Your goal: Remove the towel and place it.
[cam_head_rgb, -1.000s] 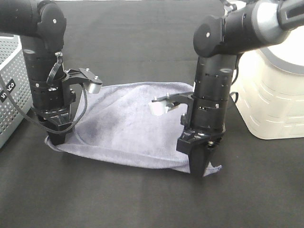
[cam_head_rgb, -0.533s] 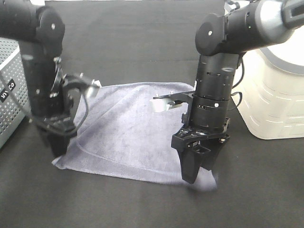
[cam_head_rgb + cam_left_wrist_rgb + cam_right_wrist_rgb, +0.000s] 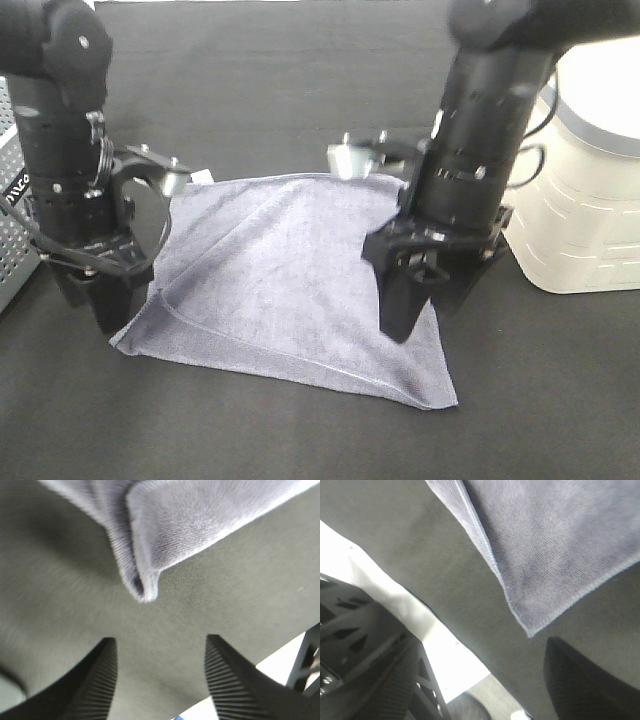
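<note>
Lying spread on the black table (image 3: pixel 300 430), the towel (image 3: pixel 290 280) looks already set down — nearly flat, with one fold along its left side, so you can judge the placing as done. Your right hand (image 3: pixel 425 305) hangs over the near right part with jaws wide apart, gripping nothing. Your left hand (image 3: pixel 100 300) stands at the near left corner — jaws parted too, nothing between them. Farther off sit a perforated basket (image 3: pixel 8 240) and a cream appliance (image 3: pixel 585 200).

Towel (image 3: pixel 290 275) muted grey-purple; table cover (image 3: pixel 300 80) black; basket (image 3: pixel 8 240) grey, perforated; tub (image 3: pixel 590 200) cream.
</note>
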Available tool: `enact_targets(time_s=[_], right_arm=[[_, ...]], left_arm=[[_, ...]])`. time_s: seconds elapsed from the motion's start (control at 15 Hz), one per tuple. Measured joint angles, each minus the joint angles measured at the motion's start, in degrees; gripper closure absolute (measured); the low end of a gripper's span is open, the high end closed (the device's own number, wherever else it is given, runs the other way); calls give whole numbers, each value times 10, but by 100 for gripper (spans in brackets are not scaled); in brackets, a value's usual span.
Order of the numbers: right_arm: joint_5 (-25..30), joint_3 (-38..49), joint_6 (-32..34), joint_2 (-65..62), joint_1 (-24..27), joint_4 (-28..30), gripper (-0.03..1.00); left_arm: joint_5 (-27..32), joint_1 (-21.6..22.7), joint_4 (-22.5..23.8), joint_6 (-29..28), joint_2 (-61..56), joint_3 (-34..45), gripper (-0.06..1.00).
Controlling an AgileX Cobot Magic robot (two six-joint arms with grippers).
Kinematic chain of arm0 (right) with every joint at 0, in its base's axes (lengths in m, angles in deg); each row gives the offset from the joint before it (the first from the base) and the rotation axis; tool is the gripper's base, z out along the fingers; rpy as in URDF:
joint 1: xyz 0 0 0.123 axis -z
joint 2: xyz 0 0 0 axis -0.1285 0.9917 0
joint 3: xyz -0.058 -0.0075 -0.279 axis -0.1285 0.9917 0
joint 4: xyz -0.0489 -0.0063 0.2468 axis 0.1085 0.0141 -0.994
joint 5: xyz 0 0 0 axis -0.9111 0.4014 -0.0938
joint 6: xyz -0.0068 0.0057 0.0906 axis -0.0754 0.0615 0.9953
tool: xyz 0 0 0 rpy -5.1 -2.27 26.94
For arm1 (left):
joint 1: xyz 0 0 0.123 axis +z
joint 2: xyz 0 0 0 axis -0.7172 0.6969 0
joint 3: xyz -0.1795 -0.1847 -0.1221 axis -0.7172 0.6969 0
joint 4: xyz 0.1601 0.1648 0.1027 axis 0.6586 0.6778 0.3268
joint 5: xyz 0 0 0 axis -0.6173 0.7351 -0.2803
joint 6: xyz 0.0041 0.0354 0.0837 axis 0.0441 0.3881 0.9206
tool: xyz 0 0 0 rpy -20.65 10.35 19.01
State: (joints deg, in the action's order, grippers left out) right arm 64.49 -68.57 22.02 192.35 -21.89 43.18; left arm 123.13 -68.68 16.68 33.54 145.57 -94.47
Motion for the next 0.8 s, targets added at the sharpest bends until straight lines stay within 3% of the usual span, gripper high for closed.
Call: enact_targets(time_s=[0.47,0.8], right_arm=[[1,1,48,-146,0,1,28],[1,2,66,-179,0,2,28]], left_arm=[[-105,0,-28,-5,28,1,42],[-132,-11,-34,-3,60,-7,50]])
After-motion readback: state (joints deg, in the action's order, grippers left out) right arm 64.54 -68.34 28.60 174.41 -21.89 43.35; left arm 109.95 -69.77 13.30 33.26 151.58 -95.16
